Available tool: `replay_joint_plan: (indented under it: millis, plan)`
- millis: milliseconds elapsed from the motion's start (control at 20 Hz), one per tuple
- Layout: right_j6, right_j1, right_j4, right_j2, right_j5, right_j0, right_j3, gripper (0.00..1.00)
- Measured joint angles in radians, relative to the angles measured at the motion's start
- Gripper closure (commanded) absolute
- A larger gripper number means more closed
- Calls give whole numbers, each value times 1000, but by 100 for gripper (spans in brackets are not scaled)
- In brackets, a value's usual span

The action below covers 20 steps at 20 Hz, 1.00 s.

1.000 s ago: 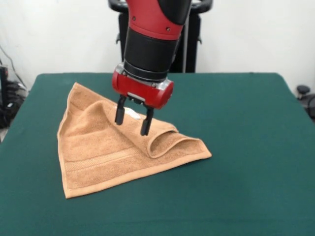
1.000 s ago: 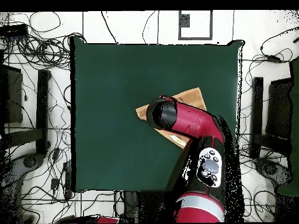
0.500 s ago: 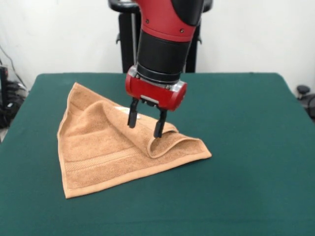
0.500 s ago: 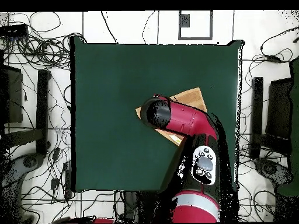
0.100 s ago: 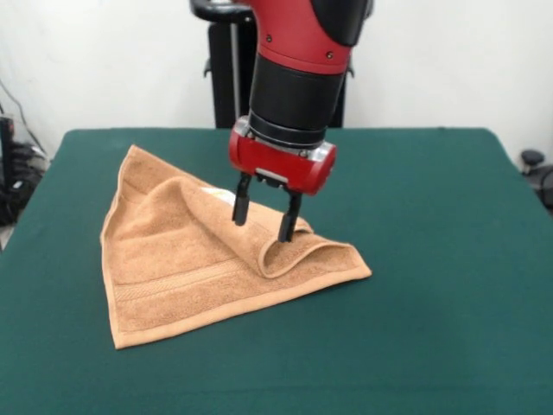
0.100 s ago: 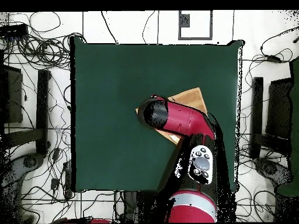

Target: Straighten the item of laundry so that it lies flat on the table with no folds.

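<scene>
The item of laundry [image 5: 173,259] is an orange-tan terry towel on the left half of the green table [image 5: 432,303]. It is folded over into a rough triangle, with a raised curled fold near its right corner and a small white tag [image 5: 220,195] showing. My gripper [image 5: 265,218] hangs open just above that raised fold, its two black fingers [image 5: 240,207] spread and holding nothing. In the overhead view the arm [image 6: 175,119] covers most of the towel [image 6: 193,96], and the gripper itself is hidden.
The table's right half and its front [image 5: 346,363] are bare green surface. Off the table in the overhead view, cables [image 6: 35,76] and dark stands [image 6: 44,105] lie on the floor on both sides.
My gripper has moved to the right along the towel, from over its middle to over the raised fold near the right corner. It stays open. The towel has not moved.
</scene>
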Motion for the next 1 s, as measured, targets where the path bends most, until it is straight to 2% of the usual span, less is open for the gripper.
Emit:
replay_joint_plan:
  millis: [1000]
  plan:
    - [0, -2, -2, 0, 4, 70, 2, 0]
